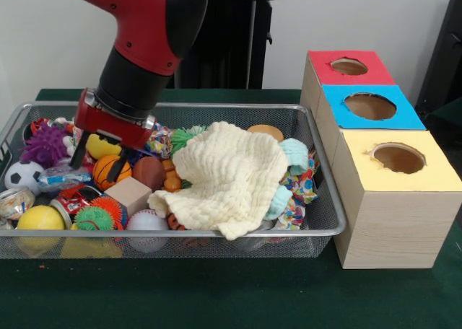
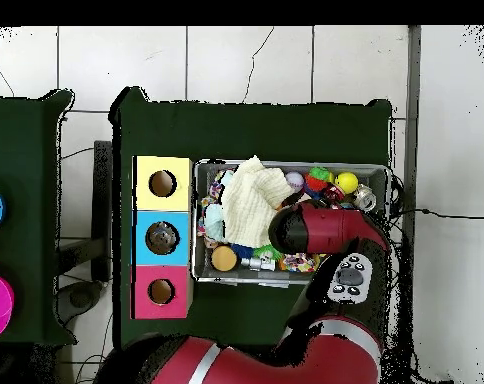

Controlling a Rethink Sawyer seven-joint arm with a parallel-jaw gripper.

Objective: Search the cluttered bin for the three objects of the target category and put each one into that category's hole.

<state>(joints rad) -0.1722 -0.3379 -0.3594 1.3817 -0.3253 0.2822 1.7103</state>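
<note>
While the red and black arm (image 1: 148, 33) reaches down from above into the left half of the bin (image 1: 328, 213), its gripper (image 1: 96, 160) hangs just over the toys with its two fingers (image 1: 78, 150) spread apart, holding nothing. At the far left of the bin lie a purple spiky ball (image 1: 45, 143), a small soccer ball (image 1: 22, 174) and a yellow ball (image 1: 40, 218). Right under the gripper sit an orange basketball (image 1: 110, 170) and a brown ball (image 1: 149, 172), with a wooden block (image 1: 131, 194) in front of them. Near the front rim are an orange-and-green spiky ball (image 1: 99, 215) and a baseball (image 1: 146, 221). A cream cloth (image 1: 227, 177) is heaped over the middle of the bin, with patterned fabric (image 1: 303, 188) poking out at its right edge. Just beside the bin on the right stands a row of three wooden boxes, each with a round hole on top: red box (image 1: 349, 67) farthest, blue box (image 1: 369, 106) in the middle, yellow box (image 1: 399, 159) nearest. All rest on the green table (image 1: 216, 293).
</note>
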